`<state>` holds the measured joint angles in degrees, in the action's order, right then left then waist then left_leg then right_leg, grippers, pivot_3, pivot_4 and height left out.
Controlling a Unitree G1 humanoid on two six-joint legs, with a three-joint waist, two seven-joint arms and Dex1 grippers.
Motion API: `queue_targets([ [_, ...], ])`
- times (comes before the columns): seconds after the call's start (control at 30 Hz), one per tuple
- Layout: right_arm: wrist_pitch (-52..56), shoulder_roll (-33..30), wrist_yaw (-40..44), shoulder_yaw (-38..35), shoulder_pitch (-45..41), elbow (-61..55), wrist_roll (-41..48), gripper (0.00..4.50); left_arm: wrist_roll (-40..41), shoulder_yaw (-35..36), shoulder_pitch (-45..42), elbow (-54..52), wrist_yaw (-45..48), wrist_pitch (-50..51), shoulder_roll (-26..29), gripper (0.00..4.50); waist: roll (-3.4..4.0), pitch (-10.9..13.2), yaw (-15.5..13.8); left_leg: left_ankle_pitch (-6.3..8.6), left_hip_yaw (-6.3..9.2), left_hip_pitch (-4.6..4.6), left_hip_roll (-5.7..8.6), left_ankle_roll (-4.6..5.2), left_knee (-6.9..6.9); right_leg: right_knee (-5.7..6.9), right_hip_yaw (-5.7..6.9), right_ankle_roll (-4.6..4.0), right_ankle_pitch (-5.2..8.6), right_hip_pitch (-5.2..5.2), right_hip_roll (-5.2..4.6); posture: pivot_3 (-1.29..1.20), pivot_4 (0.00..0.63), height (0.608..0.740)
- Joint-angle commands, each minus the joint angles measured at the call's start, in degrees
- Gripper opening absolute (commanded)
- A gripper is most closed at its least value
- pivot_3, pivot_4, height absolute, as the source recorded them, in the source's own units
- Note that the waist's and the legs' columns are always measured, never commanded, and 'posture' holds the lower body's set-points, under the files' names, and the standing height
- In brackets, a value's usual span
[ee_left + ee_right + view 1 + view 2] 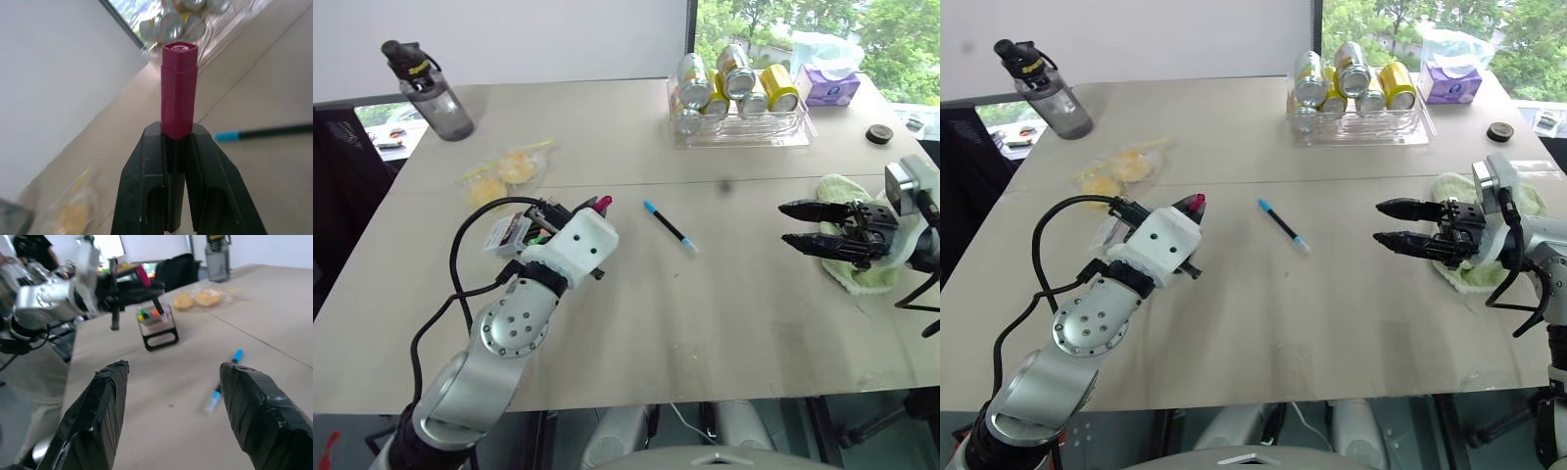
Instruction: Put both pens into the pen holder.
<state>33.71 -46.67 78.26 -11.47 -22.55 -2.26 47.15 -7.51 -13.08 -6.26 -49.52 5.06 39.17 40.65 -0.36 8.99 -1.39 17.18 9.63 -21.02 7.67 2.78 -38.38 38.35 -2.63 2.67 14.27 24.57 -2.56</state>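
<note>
My left gripper (pixel 177 133) is shut on the pen with the magenta-pink end (pixel 179 88), whose cap sticks out past the fingertips (pixel 601 204). The pen holder (pixel 157 327), a small black-framed case with green and orange markers, stands on the table just below that hand and is partly hidden behind it (pixel 507 235). The held pen's black shaft (pixel 155 301) slants down toward the holder; I cannot tell whether it is inside. The blue-ended pen (pixel 668 226) lies flat mid-table. Level with it to the right, my right gripper (pixel 783 223) hovers open and empty.
A clear tray (pixel 741 137) of drink cans stands at the back right, with a purple tissue pack (pixel 830 86) beside it. A grey water bottle (pixel 426 88) is at the back left, a bag of yellow packets (pixel 504 168) nearer. A green cloth (pixel 842 188) lies under my right hand.
</note>
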Motion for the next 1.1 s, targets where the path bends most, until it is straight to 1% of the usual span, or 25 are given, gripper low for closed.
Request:
queue_targets([
  [0.03,-2.4,1.8,1.8,1.0,-1.5,-3.1,0.2,3.14,-7.0,-2.6,0.0,-1.9,0.4,-0.7,0.2,0.00,0.00,0.0,-0.8,0.00,-0.01,0.00,0.00,0.00,0.00,-0.01,0.00,0.00,0.00,-0.01,-0.01,0.00,0.150,0.740],
  [0.2,-2.6,3.6,0.8,0.8,-3.6,-2.2,0.3,3.14,-13.3,-3.7,0.0,-1.8,1.7,0.5,-1.6,0.00,-0.02,0.0,-1.2,0.00,0.02,-0.09,0.01,0.01,-0.01,-0.12,0.04,0.00,-0.01,0.00,-0.02,0.00,0.150,0.740],
  [0.37,-4.0,4.0,1.5,1.4,-2.8,-2.2,-1.0,3.14,-17.5,-3.1,1.2,-2.7,3.5,0.2,-3.1,0.00,-0.02,0.0,-1.2,0.01,0.12,-0.15,0.00,0.01,0.06,-0.29,0.13,0.00,-0.01,0.00,-0.03,0.00,0.150,0.740],
  [0.63,-4.7,4.6,1.5,1.2,-2.4,-2.1,-1.8,3.14,-19.3,-4.7,0.5,-2.9,7.8,-3.4,-7.1,0.00,-0.02,0.0,-1.2,0.01,0.13,-0.17,0.01,0.02,0.04,-0.31,0.15,0.00,-0.01,-0.01,-0.03,0.00,0.150,0.740],
  [0.73,-5.2,4.3,1.9,0.9,-2.4,-1.3,-2.2,3.14,-21.1,-3.4,1.3,-4.1,8.4,-5.3,-7.3,0.00,-0.03,0.0,-1.1,0.01,0.14,-0.17,0.01,0.02,0.04,-0.31,0.16,0.00,-0.01,0.00,-0.03,0.00,0.150,0.740],
  [0.93,-6.5,5.1,1.6,1.1,-2.7,0.0,-2.9,3.14,-27.1,-1.5,1.6,-3.7,9.2,-6.1,-7.4,0.00,-0.03,0.0,-1.0,0.01,0.13,-0.16,0.01,0.02,0.04,-0.29,0.16,-0.01,-0.01,-0.01,-0.03,0.00,0.150,0.740],
  [1.1,-7.1,5.5,2.0,1.3,-2.5,0.4,-3.3,3.14,-30.3,0.0,2.5,-3.6,10.7,-5.7,-8.6,0.00,-0.02,0.0,-1.0,0.01,0.13,-0.17,0.01,0.02,0.03,-0.30,0.15,0.00,-0.01,-0.01,-0.03,0.00,0.150,0.740],
])
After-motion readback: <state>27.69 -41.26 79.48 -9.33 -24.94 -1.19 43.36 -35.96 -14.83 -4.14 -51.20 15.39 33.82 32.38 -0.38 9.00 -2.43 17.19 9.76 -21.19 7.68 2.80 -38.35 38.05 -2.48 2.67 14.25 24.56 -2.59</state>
